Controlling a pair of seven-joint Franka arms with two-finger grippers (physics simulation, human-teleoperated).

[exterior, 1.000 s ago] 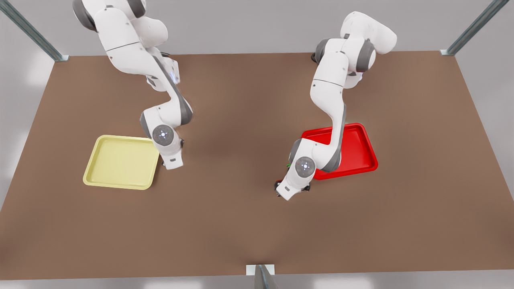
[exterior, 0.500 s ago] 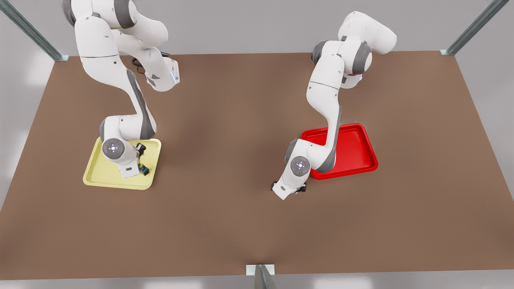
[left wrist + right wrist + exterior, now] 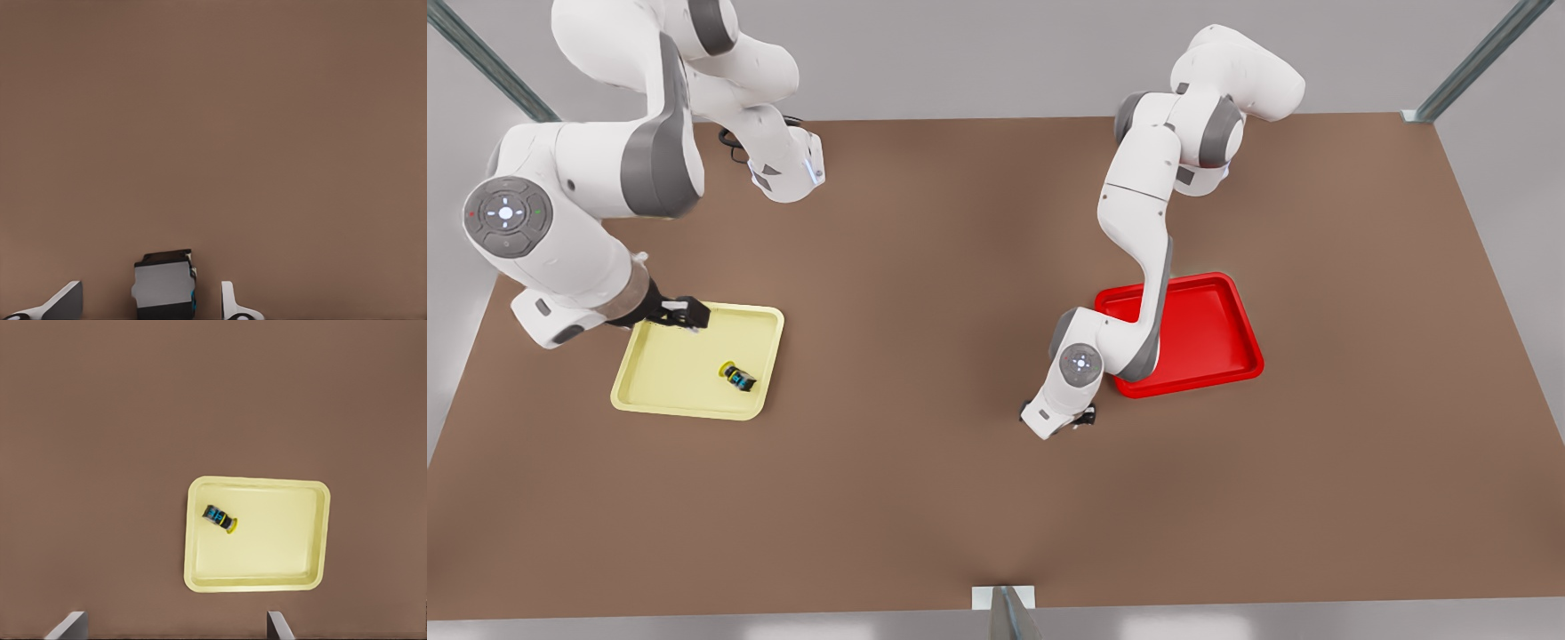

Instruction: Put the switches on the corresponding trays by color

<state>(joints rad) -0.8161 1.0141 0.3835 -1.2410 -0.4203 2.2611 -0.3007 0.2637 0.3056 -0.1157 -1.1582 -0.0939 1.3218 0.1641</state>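
Lying on its side, the small yellow-capped switch (image 3: 738,377) rests in the pale yellow square tray (image 3: 667,373). The right gripper (image 3: 680,313) hovers spread above the tray's rim, empty. The left gripper (image 3: 150,300), by the bright red tray (image 3: 1218,347), straddles a dark grey switch body (image 3: 163,287) without touching it.

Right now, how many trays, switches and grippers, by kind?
Trays: 2, yellow tray and red tray.
Switches: 2, yellow-capped switch in the yellow tray, dark switch within the open left gripper.
Grippers: 2, left by the red tray, right gripper open by the yellow tray.
Total: 6.

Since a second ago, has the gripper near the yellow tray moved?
Yes. The right gripper crossed the yellow tray from its right edge to its far-left corner in the front view.
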